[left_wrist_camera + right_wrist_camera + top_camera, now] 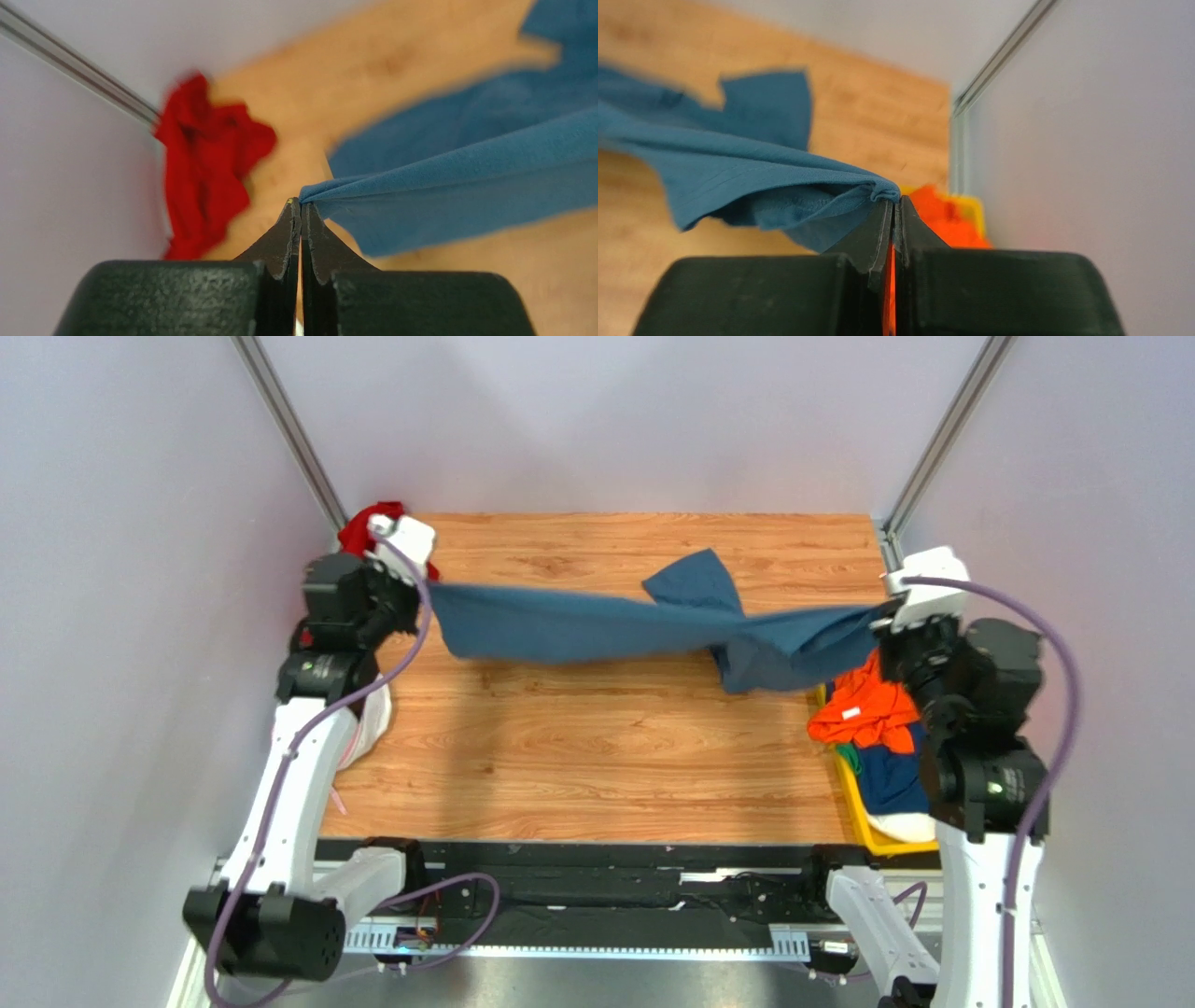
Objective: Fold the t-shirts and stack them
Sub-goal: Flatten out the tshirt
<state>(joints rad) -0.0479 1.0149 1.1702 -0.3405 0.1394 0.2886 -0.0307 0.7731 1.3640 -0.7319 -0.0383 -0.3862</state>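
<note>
A slate-blue t-shirt [617, 626] hangs stretched in the air across the table between both arms. My left gripper [421, 577] is shut on its left end, whose pinched corner [312, 194] shows at the fingertips. My right gripper [887, 612] is shut on its right end, the bunched hem [878, 189] caught between the tips. One part of the shirt [697, 581] sticks up past the middle. An orange t-shirt [867, 711] lies on a navy one [888, 777] and a cream one [905, 826] in a yellow bin [847, 791] at the right.
A red cloth [368, 525] lies crumpled in the table's back left corner, also seen as a red heap [203, 168] in the left wrist view. The wooden table [589, 756] lies under the hanging shirt. Metal posts [292, 427] and pale walls close in both sides.
</note>
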